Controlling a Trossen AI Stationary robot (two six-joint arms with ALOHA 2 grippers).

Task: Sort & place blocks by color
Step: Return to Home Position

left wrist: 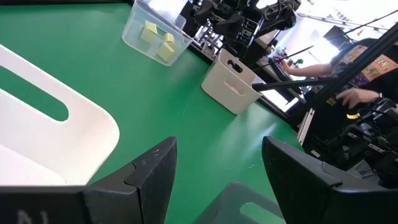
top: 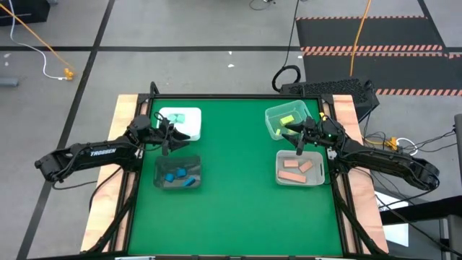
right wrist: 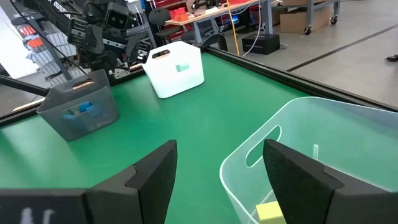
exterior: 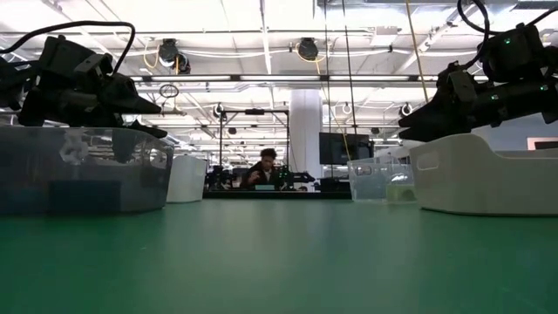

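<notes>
Blocks lie sorted in four trays on the green table. Blue blocks (top: 179,175) are in the grey tray (top: 162,165) at near left, and two teal blocks are in the white tray (top: 193,128) at far left. Yellow-green blocks (top: 286,119) lie in the clear tray (top: 273,115) at far right. Tan-peach blocks (top: 297,167) lie in the white tray (top: 317,177) at near right. My left gripper (top: 170,139) hangs open between the two left trays. My right gripper (top: 299,141) hangs open between the two right trays. Neither holds anything.
The middle of the table between the tray pairs is bare green mat (top: 234,159). Wooden side rails (top: 115,144) border the table. In the low view a person (exterior: 266,166) sits far behind the table. Cables and a striped floor mat (top: 368,32) lie beyond the far edge.
</notes>
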